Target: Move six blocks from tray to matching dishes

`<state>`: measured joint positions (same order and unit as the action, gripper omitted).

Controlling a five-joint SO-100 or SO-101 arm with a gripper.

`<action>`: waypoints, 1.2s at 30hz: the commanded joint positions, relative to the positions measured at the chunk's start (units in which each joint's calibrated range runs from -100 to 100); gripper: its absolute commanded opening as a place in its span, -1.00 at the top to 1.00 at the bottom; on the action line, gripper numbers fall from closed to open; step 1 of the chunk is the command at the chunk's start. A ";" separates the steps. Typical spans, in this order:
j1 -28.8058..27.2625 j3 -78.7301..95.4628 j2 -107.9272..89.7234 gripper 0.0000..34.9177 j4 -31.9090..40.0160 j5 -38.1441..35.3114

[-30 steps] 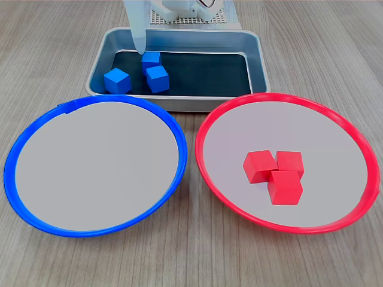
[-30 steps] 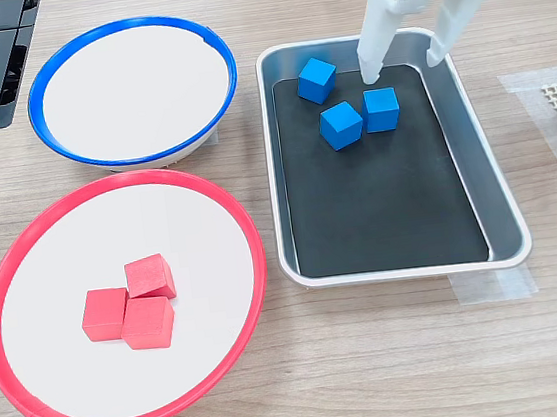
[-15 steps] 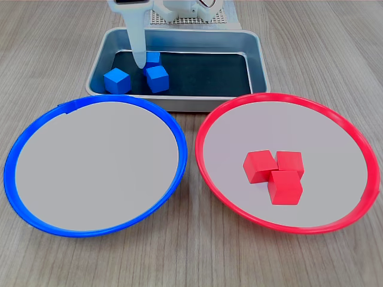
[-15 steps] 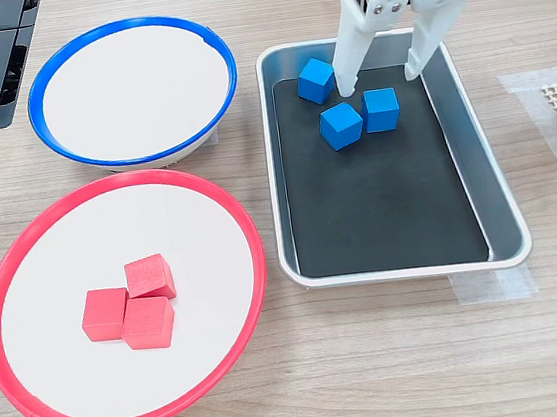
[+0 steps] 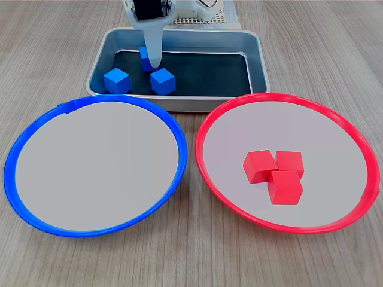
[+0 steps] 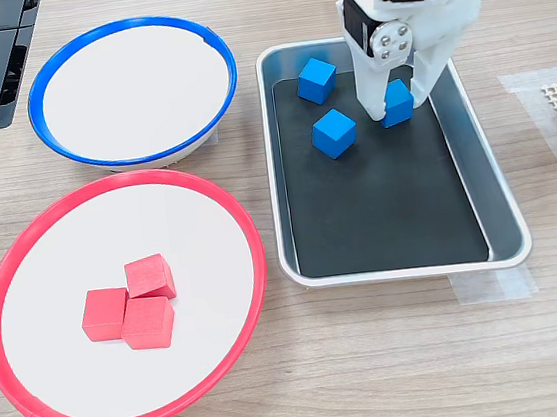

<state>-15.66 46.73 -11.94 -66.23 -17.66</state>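
Inside the tray [image 6: 497, 206], my tool [image 6: 394, 105] closes on a blue block [image 6: 398, 102] near the far wall, two others [image 6: 333, 133] just beside it; a shallow corner grip could let it twist free.

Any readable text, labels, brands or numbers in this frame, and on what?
None in either exterior view. The blue blocks, red blocks, tray, blue-rimmed dish and red-rimmed dish are plain. The arm's dark panel above the gripper shows no legible marking.
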 commanded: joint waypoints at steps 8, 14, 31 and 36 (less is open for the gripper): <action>5.64 -48.42 8.31 0.99 -22.96 2.25; 5.17 -84.74 35.52 0.99 -17.01 10.31; 4.23 -62.35 25.37 0.98 -10.90 2.25; 1.97 -37.77 6.35 0.98 -15.61 -6.30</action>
<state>-11.95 -6.08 8.44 -79.85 -18.63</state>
